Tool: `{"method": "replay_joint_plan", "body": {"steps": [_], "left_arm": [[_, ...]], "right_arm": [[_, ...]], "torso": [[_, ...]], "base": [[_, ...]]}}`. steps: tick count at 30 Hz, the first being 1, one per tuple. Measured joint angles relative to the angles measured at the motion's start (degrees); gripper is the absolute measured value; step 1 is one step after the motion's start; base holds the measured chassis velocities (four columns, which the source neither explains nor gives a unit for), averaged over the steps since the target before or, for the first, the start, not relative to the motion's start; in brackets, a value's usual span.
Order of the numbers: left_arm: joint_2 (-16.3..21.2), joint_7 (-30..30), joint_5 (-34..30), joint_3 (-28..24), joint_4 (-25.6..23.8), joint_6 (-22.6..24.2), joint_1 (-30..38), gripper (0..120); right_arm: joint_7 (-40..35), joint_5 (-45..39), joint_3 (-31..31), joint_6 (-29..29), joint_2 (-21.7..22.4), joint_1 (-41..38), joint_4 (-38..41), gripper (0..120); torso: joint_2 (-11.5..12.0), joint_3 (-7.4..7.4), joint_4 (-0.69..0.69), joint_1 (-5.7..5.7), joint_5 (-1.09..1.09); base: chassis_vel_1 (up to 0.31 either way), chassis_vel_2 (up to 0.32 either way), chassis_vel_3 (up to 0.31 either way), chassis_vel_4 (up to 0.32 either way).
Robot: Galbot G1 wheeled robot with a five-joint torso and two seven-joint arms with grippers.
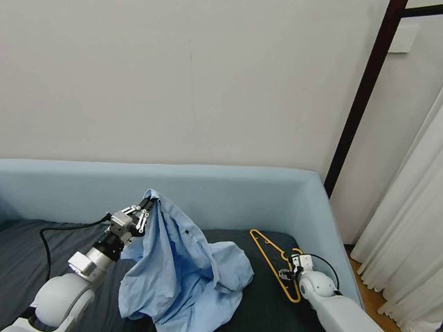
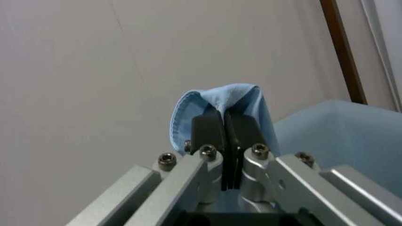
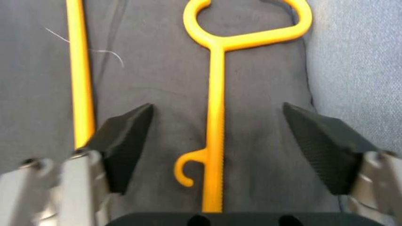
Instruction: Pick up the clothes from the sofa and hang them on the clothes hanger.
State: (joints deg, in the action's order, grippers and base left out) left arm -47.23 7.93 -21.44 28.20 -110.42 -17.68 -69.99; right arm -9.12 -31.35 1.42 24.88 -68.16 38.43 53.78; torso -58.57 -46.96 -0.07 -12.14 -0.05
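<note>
Over the sofa (image 1: 228, 195), a limp blue shirt (image 1: 187, 270) is clenched by the left gripper (image 1: 147, 205). The right gripper (image 3: 217, 123) is held spread over a slim yellow hanger (image 3: 215, 84).

Soft, even light fills the room; the wall (image 1: 208, 83) is evenly bright. The shirt (image 1: 187, 270) casts only a faint shadow on the dark sofa seat (image 1: 21, 243). Under the right tool (image 3: 217, 110), the hanger (image 3: 217, 70) throws barely any shadow.
</note>
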Motion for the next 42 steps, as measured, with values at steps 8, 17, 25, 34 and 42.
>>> {"method": "replay_joint_plan", "body": {"steps": [8,17,25,34,42], "left_arm": [[-0.25,-0.01,0.16,0.04,-0.08,-0.08,-0.43,0],[-0.26,-0.05,0.2,-0.12,-0.09,-0.13,-0.37,0],[-0.39,-0.06,0.24,-0.16,-0.44,-0.15,-0.74,0],[-0.41,-0.06,0.26,-0.09,-0.56,-0.15,-0.95,0],[-0.49,-0.06,0.19,-0.66,-0.2,-0.16,-0.42,0]], "right_arm": [[1.42,1.37,0.53,-0.65,-0.65,-0.19,-1.52,52],[2.57,3.19,0.73,-0.59,-0.27,0.39,-1.34,15],[3.44,5.04,0.88,-1.09,0.19,1.24,-1.07,5],[3.17,5.66,0.17,-7.07,2.93,3.46,4.55,5],[3.69,7.41,0.63,-16.26,10.53,10.0,19.88,5]], "torso": [[0.0,0.0,0.0,0.0,0.01],[0.0,0.0,0.0,0.0,0.0],[0.0,0.0,0.0,0.0,0.01],[0.0,0.0,-0.01,0.0,0.01],[0.0,0.0,0.01,0.0,0.01]], "base": [[0.0,0.0,0.0,0.0],[0.0,0.0,0.0,0.0],[0.0,0.0,0.0,0.0],[0.0,0.0,0.0,0.0],[0.0,0.0,0.0,0.0]]}}
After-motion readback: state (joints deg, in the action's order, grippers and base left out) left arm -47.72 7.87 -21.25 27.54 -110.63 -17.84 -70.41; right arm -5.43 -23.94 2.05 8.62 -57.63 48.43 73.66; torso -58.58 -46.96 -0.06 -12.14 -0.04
